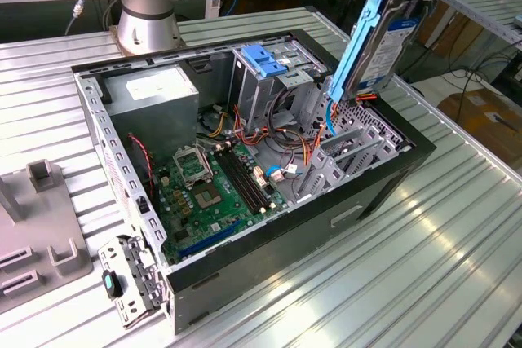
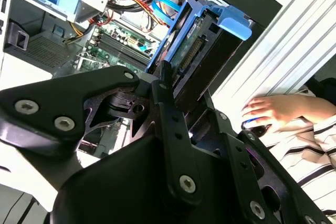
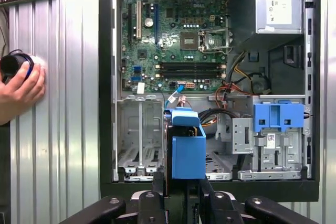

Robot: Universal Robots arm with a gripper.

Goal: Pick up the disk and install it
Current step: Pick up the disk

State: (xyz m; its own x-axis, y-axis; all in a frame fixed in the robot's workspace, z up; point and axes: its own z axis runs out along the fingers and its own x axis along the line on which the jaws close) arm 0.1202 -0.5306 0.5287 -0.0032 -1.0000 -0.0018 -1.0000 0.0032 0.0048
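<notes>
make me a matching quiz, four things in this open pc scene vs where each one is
1 grey-metal disk in bright blue plastic carrier
2 green motherboard
3 blue plastic latch
4 person's hand

a atop the metal drive cage
b on the ribbed metal table beside the black computer case
c on the case floor
d clamped in the black gripper over the case

Pairs: 1-d, 2-c, 3-a, 4-b
</notes>
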